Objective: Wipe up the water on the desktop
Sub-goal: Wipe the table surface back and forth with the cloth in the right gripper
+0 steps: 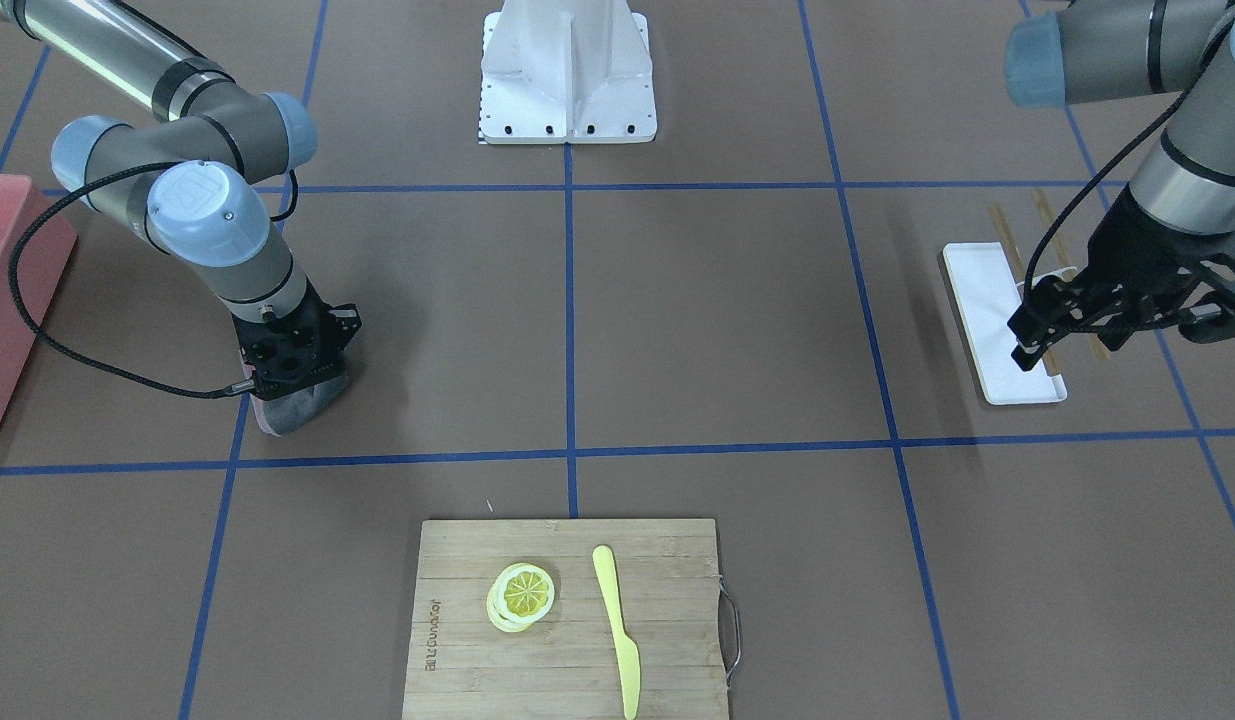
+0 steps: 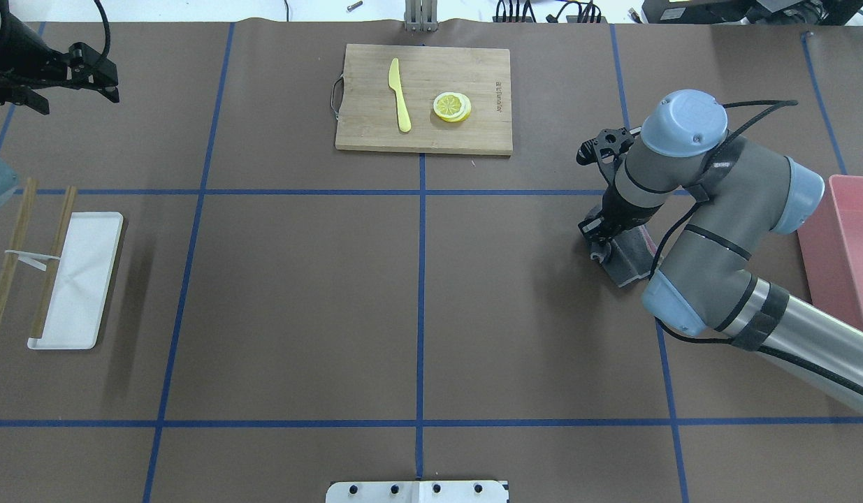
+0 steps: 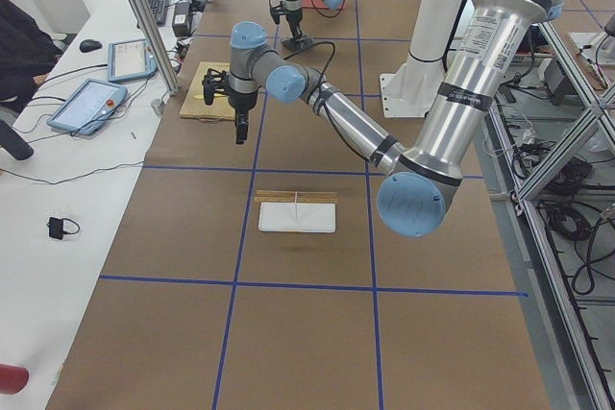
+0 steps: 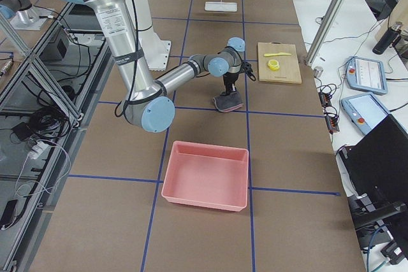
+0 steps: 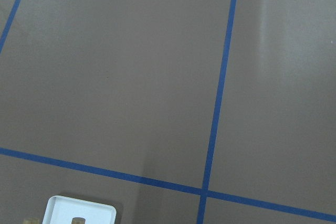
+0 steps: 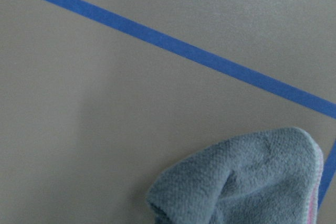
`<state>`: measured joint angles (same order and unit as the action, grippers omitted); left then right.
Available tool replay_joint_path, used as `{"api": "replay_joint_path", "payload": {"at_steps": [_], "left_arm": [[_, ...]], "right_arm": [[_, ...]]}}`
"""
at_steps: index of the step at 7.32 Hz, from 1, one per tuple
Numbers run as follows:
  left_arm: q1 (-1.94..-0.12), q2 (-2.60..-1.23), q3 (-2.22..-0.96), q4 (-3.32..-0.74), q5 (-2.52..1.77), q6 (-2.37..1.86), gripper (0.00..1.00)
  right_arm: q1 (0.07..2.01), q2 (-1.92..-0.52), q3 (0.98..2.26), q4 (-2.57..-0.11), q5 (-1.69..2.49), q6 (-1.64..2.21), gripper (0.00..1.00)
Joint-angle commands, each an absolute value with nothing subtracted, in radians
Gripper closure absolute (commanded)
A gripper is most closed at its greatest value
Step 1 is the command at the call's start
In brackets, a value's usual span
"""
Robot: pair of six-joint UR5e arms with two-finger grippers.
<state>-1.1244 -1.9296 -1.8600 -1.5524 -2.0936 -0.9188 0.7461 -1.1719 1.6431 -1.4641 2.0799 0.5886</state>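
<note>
As the right end effector [image 1: 295,388] clenches a grey cloth [image 1: 302,412] pressed onto the bench [image 1: 727,320], wiping seems underway, though no water is discernible. The next move likely calls for dragging the cloth under steady pressure. The left end effector [image 2: 104,75] hangs released, well apart.

Consists of two arms, the right arm [image 1: 227,260] and the left arm [image 1: 1192,150], both of silver-grey tube sections and darker grey joint housings. Wears round pale blue caps [image 1: 199,198] on the joints, each stamped with a faint logo and dotted with small screws. Shows black bands where tube meets joint. Ends in a black right pincer [image 1: 292,372] and a black left pincer [image 1: 1027,340], both of open, skeletal bars. Trails a black braided cable [image 1: 13,280] in a wide loop off the right arm. Rises from a white base [image 1: 567,100] with dark screw holes along the edge.
</note>
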Motion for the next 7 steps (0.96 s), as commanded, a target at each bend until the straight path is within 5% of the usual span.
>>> {"api": "replay_joint_path", "payload": {"at_steps": [1, 7], "left_arm": [[-1.124, -1.928, -1.85, -1.552, -2.094, -0.916, 0.02], [-1.124, -1.933, -1.838, -1.554, -2.089, -0.91, 0.02]], "right_arm": [[0.671, -1.177, 1.698, -1.463, 2.091, 0.685, 1.0], [0.44, -1.231, 1.912, -1.46, 2.042, 0.994, 1.0]]}}
